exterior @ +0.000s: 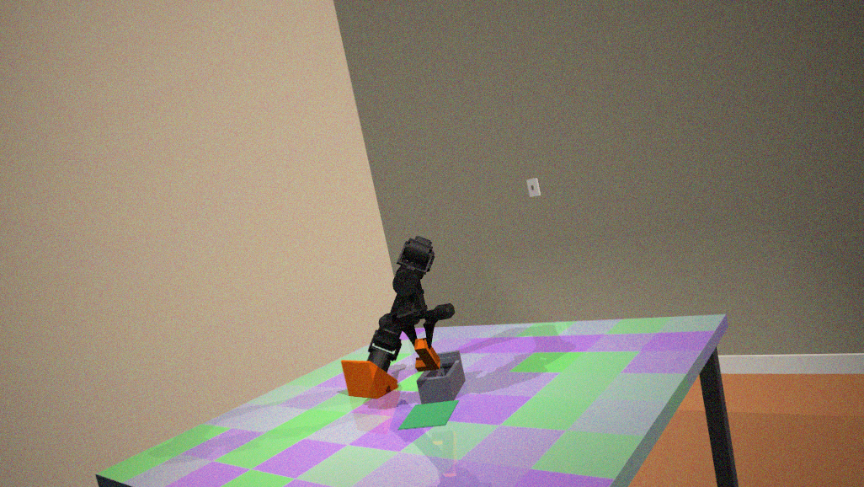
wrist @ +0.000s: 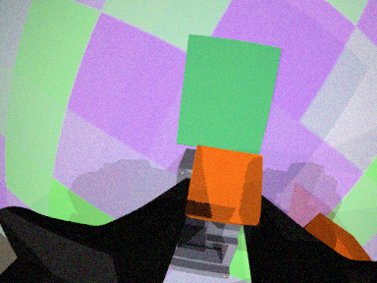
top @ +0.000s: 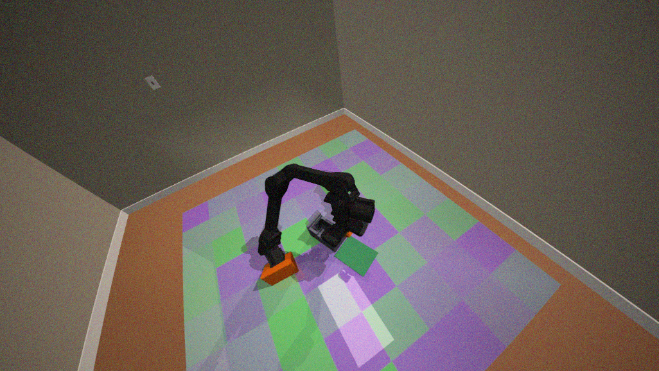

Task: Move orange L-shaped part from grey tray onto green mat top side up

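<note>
The orange L-shaped part [top: 349, 233] [exterior: 425, 356] [wrist: 226, 172] is pinched between the fingers of my gripper [exterior: 422, 344] [wrist: 218, 191]. It hangs tilted in the air above the grey tray [top: 316, 237] [exterior: 439, 390] [wrist: 211, 270]; in the top view the gripper hides most of it. In the wrist view the part covers the tray's end nearest the mat, and part of the pocket shows below it. The green mat [top: 356, 256] [exterior: 429, 414] [wrist: 230, 93] lies flat beside the tray, with nothing on it.
The arm's orange base block [top: 279, 271] [exterior: 361, 379] [wrist: 338, 237] stands on the checkered table top [top: 419, 258] [exterior: 544, 398] [wrist: 133, 84], to one side of the tray and mat. The tray walls rise above the table.
</note>
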You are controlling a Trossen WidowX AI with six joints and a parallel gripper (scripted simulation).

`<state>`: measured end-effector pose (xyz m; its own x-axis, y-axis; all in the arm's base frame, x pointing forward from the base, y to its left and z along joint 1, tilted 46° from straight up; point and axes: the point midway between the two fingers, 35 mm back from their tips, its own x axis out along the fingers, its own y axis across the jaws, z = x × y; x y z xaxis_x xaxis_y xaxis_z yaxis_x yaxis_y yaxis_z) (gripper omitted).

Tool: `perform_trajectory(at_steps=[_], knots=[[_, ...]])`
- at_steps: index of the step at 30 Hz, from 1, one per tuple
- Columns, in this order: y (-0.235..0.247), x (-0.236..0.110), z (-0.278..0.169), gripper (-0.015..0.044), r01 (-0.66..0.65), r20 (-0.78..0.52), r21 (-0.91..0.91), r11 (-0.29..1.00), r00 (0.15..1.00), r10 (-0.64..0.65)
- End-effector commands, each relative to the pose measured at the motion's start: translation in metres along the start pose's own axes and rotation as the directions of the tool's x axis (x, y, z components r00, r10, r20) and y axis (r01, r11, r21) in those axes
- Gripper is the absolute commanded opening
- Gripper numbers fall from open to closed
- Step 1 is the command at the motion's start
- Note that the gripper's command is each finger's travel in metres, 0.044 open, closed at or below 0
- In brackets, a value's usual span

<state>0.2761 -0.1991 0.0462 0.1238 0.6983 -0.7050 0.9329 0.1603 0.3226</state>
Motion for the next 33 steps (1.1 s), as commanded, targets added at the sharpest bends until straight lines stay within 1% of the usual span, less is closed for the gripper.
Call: perform_trajectory(at_steps=[1, 13, 20, 33], knots=[[-0.002, 0.001, 0.016, 0.0000, 0.004, -0.004, -0.002, 1.000, 1.000, -0.004], [-0.008, 0.001, 0.061, 0.0000, -0.001, 0.010, -0.002, 1.000, 1.000, 0.001], [-0.008, 0.004, 0.062, 0.0000, 0.000, 0.009, -0.002, 1.000, 1.000, 0.000], [-0.008, 0.024, 0.062, 0.0000, 0.002, 0.001, -0.004, 1.000, 1.000, -0.002]])
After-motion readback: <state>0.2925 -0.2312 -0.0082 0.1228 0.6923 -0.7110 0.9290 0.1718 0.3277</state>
